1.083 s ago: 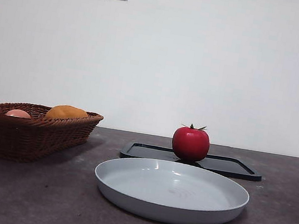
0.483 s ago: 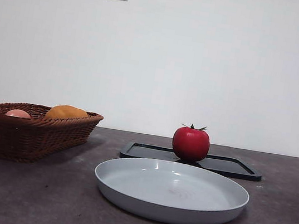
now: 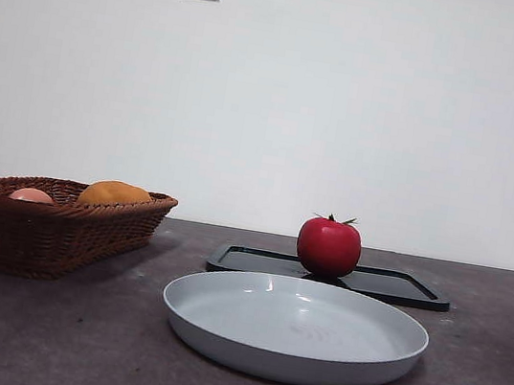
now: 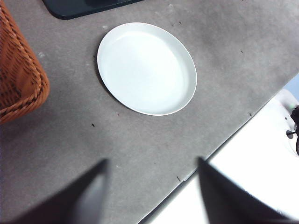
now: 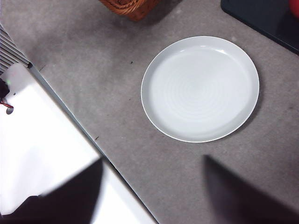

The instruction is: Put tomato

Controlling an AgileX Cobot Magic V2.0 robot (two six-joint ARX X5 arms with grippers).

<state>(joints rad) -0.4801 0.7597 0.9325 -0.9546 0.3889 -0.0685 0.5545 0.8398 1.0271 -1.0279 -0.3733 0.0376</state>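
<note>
Only a dark arm tip at the front view's top right corner has shifted over the last second; nothing on the table has moved. The tomato (image 3: 328, 247) sits on the black tray (image 3: 388, 286), just behind the grey plate (image 3: 295, 329), stem up and round, so no long axis matters. The right gripper (image 5: 152, 196) hangs high on the plate's near side, jaws spread wide and empty; the left gripper (image 4: 152, 196) likewise. The tray corner with a sliver of red shows beyond the plate in the right wrist view, so the right arm seems nearer.
</note>
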